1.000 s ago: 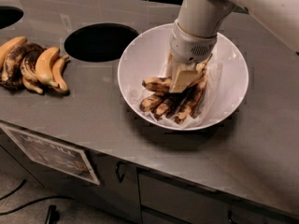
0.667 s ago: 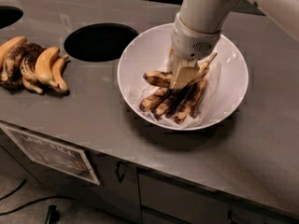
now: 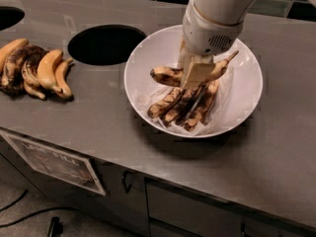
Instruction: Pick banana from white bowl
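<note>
One robot arm reaches down from the top of the view, and its gripper (image 3: 196, 74) sits inside a white bowl (image 3: 136, 63) on a grey counter (image 3: 98, 127). The pale fingers (image 3: 197, 72) are closed around the middle of a long, spotted yellow banana (image 3: 165, 76). The banana lies crosswise in the grip, over the centre of the bowl, with its dark stem tip pointing up and to the right near the far rim. Its other end sticks out to the left of the gripper. Below it, several shorter, darker bananas (image 3: 182, 105) lie side by side on the bowl's floor. Left of the bowl is a round dark hole (image 3: 106, 44) in the counter. Further left, well apart from the bowl, a bunch of orange-yellow and black bananas (image 3: 34, 70) rests on the counter. A printed label (image 3: 54, 162) hangs on the cabinet front below.
</note>
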You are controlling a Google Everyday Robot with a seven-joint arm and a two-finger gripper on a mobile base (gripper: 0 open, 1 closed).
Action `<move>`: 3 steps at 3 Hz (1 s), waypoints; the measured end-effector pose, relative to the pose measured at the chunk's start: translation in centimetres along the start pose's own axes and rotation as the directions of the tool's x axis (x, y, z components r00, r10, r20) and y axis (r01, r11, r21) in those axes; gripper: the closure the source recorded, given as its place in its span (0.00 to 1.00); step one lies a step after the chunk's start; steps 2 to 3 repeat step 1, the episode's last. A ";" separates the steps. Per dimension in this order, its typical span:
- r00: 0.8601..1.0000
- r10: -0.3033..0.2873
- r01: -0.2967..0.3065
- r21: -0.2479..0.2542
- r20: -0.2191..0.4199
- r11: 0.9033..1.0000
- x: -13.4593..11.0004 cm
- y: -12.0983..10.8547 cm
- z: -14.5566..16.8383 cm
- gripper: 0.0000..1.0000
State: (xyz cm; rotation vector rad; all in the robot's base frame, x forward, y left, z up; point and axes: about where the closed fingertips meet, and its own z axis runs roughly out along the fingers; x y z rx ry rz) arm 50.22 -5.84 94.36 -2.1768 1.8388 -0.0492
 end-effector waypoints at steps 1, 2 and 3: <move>1.000 -0.001 0.001 0.003 0.000 1.000 0.0 0.0 -0.1 1.00; 1.000 -0.001 0.001 0.003 0.000 1.000 0.0 0.0 -0.1 1.00; 1.000 -0.001 0.001 0.003 0.000 1.000 0.0 0.0 -0.1 1.00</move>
